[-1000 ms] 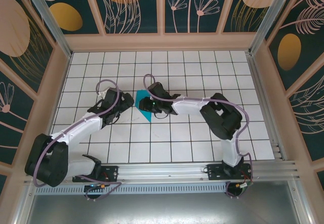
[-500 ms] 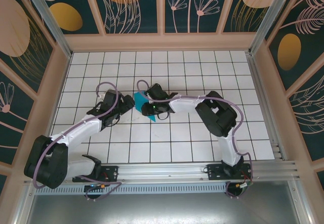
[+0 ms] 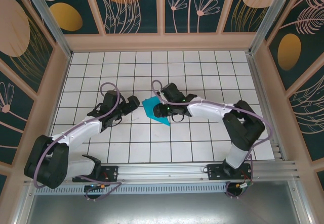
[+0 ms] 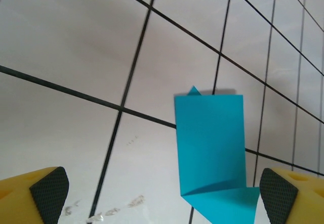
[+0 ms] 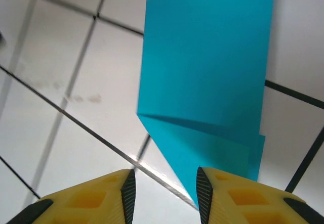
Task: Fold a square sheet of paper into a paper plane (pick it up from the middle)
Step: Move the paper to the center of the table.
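Two tools flank the folded paper (image 3: pixel 150 107) on the table (image 3: pixel 202 133); your right tool (image 5: pixel 165 183), fingers parted and empty, sits nearest, at its pointed end, its length running straight ahead; the left tool (image 4: pixel 162 191) gapes wide, paper ahead-right.

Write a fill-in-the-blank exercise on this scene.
The folded paper is ____ in colour.
The left gripper has its jaws wide ____.
The table has white tiles with ____ grid lines.
Missing words: blue; open; black.
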`<action>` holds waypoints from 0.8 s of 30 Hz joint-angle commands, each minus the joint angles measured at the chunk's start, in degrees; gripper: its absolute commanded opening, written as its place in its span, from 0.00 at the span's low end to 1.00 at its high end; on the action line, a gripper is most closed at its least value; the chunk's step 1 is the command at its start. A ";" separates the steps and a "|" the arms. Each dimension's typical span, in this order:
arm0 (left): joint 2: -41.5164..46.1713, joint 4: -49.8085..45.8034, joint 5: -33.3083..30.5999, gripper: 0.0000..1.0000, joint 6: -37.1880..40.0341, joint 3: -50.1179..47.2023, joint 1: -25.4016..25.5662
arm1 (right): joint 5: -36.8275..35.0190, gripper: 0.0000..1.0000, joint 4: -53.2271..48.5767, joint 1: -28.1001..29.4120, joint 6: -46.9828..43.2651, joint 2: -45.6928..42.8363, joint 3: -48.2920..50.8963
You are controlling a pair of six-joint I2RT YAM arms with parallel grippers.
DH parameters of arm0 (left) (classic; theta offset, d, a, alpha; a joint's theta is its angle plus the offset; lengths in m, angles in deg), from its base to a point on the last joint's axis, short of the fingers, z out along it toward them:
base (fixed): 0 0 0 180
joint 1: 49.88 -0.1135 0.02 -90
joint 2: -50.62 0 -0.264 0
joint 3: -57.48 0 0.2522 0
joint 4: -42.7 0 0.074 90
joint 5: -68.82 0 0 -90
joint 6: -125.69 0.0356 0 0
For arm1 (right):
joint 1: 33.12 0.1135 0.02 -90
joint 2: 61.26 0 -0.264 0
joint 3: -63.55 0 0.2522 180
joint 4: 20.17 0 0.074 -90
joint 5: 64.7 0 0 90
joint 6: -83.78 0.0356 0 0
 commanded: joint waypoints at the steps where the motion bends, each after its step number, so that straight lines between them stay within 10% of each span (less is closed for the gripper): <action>1: -0.44 5.57 5.92 0.99 -2.33 -2.23 -0.26 | -2.37 0.40 4.83 -0.27 12.02 -0.84 3.04; 12: -3.89 10.44 11.07 0.95 -10.18 -3.18 2.83 | -0.12 0.37 7.03 -1.35 14.81 5.76 2.37; 24: -10.75 16.81 14.31 0.67 -17.14 -2.23 8.56 | 5.21 0.34 11.64 -5.23 15.90 8.40 8.23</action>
